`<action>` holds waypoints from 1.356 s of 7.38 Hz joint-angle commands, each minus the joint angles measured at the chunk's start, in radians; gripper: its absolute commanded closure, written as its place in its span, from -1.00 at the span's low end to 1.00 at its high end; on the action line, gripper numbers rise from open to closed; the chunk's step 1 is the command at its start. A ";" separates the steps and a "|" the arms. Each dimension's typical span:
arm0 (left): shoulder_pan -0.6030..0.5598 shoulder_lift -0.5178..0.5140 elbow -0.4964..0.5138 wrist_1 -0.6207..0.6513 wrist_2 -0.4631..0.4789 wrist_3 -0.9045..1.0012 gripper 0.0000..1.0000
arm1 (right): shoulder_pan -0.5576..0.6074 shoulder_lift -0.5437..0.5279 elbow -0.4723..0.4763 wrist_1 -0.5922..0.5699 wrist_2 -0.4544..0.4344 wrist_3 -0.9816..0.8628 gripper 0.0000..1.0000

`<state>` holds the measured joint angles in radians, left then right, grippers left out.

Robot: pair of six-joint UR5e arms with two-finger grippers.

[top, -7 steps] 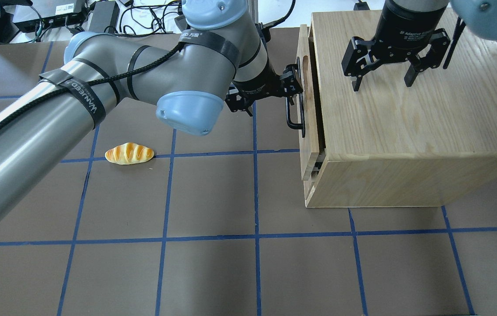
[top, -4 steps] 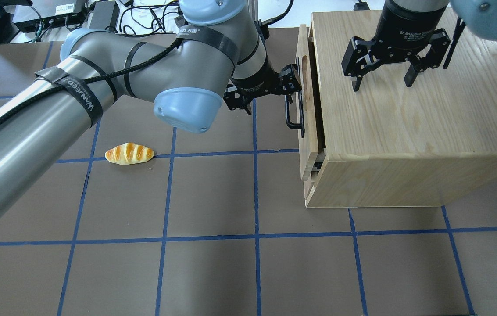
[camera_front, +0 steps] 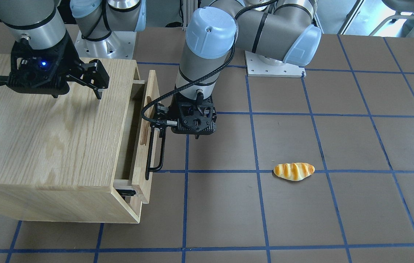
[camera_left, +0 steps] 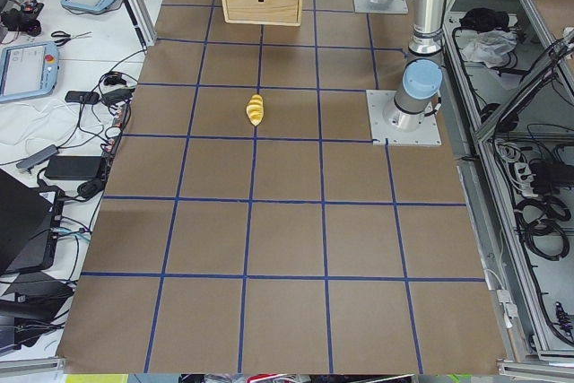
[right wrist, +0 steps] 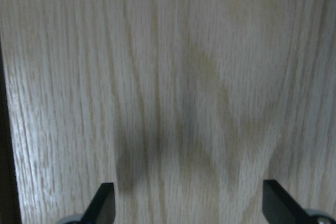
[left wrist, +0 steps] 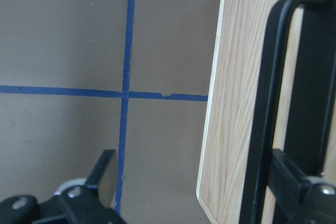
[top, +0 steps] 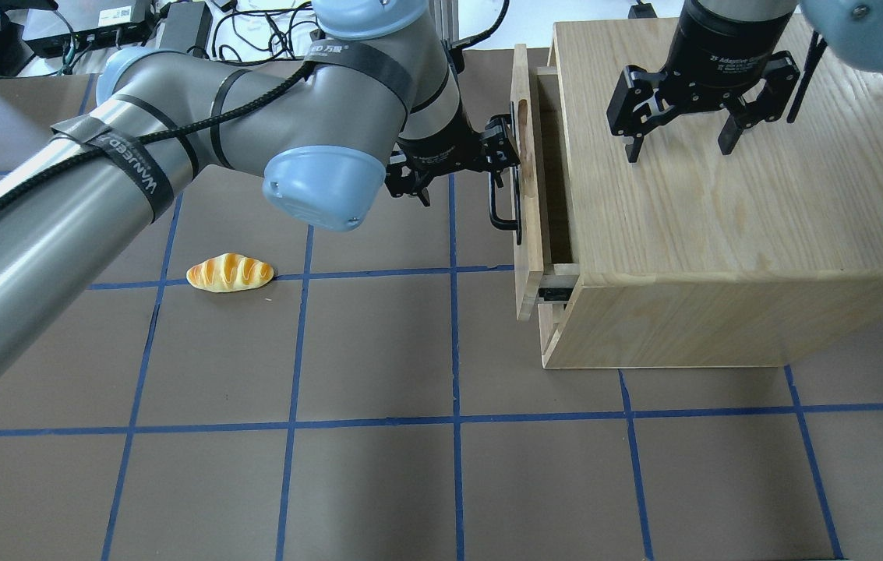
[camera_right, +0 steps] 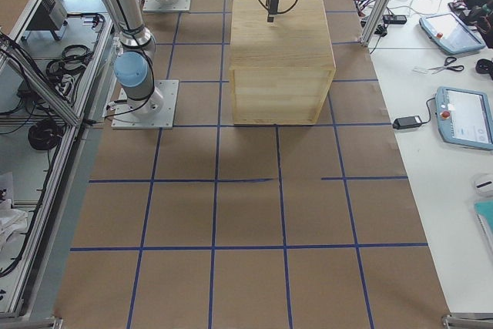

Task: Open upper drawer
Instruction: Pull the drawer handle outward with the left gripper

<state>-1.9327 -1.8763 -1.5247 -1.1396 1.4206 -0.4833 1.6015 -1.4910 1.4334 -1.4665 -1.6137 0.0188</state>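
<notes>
Upper drawer point(top: 525, 234) has slid toward 9 o'clock | we pull with left gripper point(top: 505, 148), spread wide, seemingly hooked behind handle point(top: 494, 214) | right gripper point(top: 679, 148), spread and empty, braces cabinet point(top: 722, 226).

- upper drawer point(top: 527, 249): pale light-wood front with fine straight grain.
- handle point(left wrist: 261, 129): plain black.
- cabinet point(top: 722, 195): pale oak; broad wavy grain on top, straighter grain on the side.
- surface point(top: 379, 351): dull brown, crossed by a grid of blue tape lines.
- bread roll point(top: 230, 273): golden yellow with orange-brown crosswise stripes.
- left pincer point(top: 503, 152), right pincer point(top: 680, 149): black.
- left arm point(top: 176, 179): silver-grey tube, light blue joint caps, black straps with white lettering.
</notes>
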 commanded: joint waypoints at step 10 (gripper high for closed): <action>0.090 0.046 -0.002 -0.130 0.035 0.084 -1.00 | 0.000 0.000 -0.001 0.000 0.000 0.000 -1.00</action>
<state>-1.8533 -1.8380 -1.5257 -1.2576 1.4554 -0.4126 1.6015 -1.4911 1.4335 -1.4665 -1.6137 0.0194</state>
